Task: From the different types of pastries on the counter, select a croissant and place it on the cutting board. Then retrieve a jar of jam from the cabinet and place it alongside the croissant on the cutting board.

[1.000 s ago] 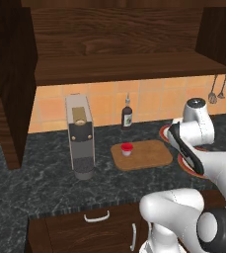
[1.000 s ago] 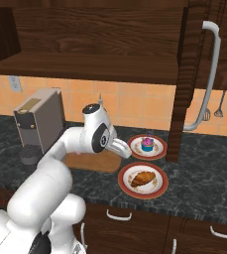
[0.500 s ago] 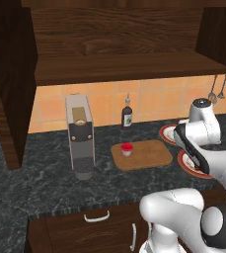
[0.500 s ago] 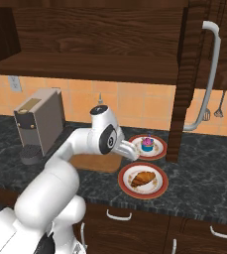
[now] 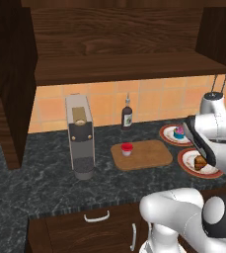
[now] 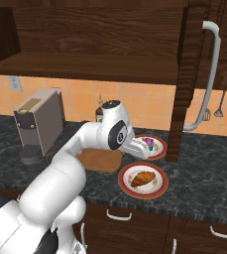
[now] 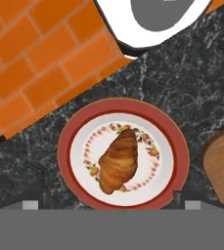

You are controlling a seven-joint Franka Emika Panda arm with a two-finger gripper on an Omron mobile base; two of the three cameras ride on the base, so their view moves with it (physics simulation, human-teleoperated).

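Croissant (image 7: 118,161) sits roughly centred on the near red-rimmed plate (image 7: 179,146), straight ahead of the pincer in the hand view and a little above its tips, so the coming move looks like a plain descent along the view axis. In that view its long axis runs diagonally, lower-left to upper-right, so the fingers probably want to close across the short width, roughly perpendicular to that line. Pincer (image 6: 143,149) hangs over the counter (image 6: 204,193) above the two plates; in the hand view its tips sit wide apart at either side of the plate with nothing between them, so spread and empty. Containers: near plate holds the croissant alone; far plate (image 6: 159,147) holds the pink-and-blue cupcake (image 5: 178,131). Cutting board (image 5: 151,154) lies just left of the plates, and the jar of jam (image 5: 127,149) already stands on its left end. Croissant not yet lifted, so that's the step left. Dark bottle (image 5: 127,115) and coffee machine (image 5: 81,136) sit well clear of the path.
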